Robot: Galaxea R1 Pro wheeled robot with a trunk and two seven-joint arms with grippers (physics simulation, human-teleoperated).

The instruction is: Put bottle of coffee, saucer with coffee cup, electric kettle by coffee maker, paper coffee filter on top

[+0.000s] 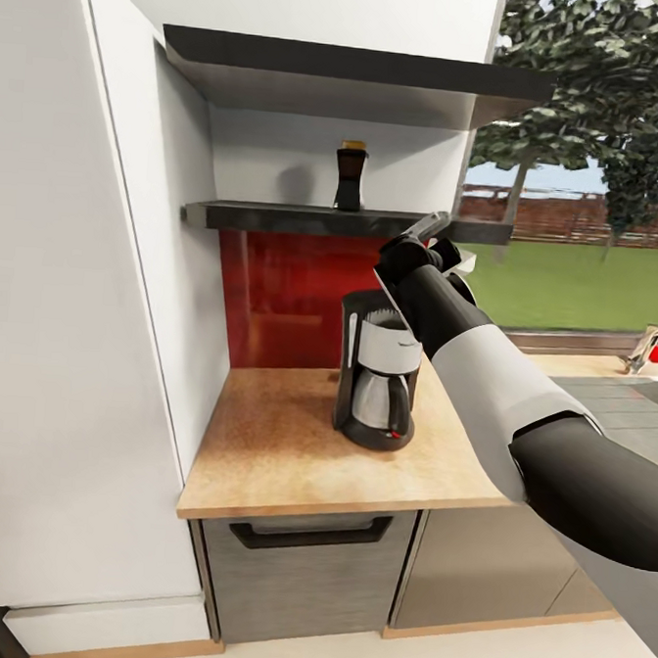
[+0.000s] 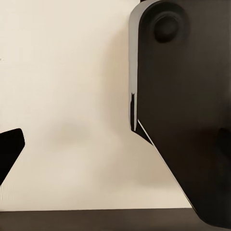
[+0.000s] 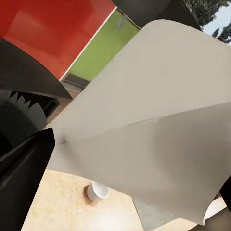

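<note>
1. Head view, at the left: the bench is a tan slab set against a white wall, with a red backsplash behind it and a dark kitchen shelf above.
2. On that shelf, near its middle, stands the bottle of coffee, not yet brought down.
3. Below it the coffee maker sits toward the bench's back right part, upright, its top open.
4. Right of the bottle, the right end effector hangs above the coffee maker, just under the shelf edge.
5. Right wrist view adds what the head view hides: the paper coffee filter is pinched between the dark fingers, so this end effector is closed on it. A small white cup-like thing rests on tan surface beneath.
6. Left wrist view gives dark end-effector parts against a pale wall; I cannot tell how wide that end effector is.
7. Step in hand, I judge: setting the filter on the machine. Next it calls for lowering straight over the top, then releasing.
</note>
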